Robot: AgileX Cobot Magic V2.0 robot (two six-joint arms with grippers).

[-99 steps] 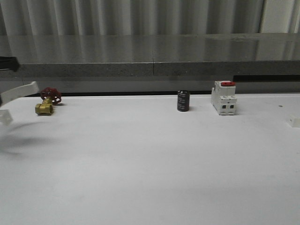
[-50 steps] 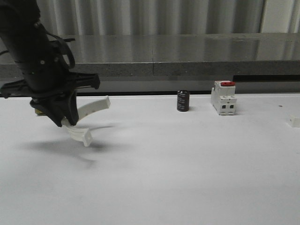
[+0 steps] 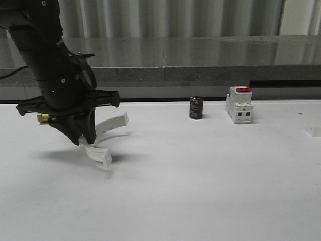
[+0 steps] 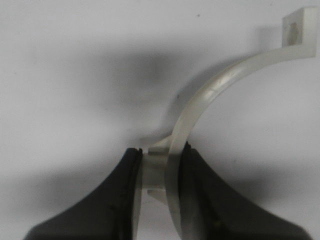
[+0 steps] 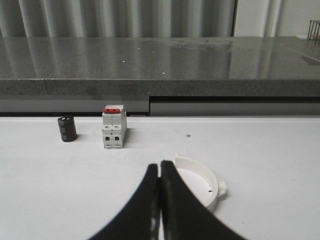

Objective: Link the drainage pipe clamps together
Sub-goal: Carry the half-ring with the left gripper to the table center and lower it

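My left gripper (image 3: pixel 84 141) hangs over the left part of the white table, shut on one white drainage pipe clamp (image 3: pixel 113 123). The half-ring sticks out to the right of the fingers, its lower end tab just above the tabletop. In the left wrist view, both black pads of the left gripper (image 4: pixel 159 165) pinch the middle of this clamp (image 4: pixel 215 95) at a small lug. The second clamp (image 5: pixel 202 172) lies flat on the table just beside my right gripper (image 5: pixel 160 167), whose fingers are shut with nothing between them. A white bit of that clamp (image 3: pixel 314 129) shows at the table's right edge.
A black cylinder (image 3: pixel 196 108) and a white boxy switch with a red top (image 3: pixel 239 104) stand at the back centre-right. A brass valve (image 3: pixel 44 118) peeks out behind the left arm. A grey stone ledge (image 3: pixel 200 55) runs along the back.
The left arm has swung in from the left edge toward the table's middle, carrying the clamp rightward and lower. The cylinder and switch have not moved.
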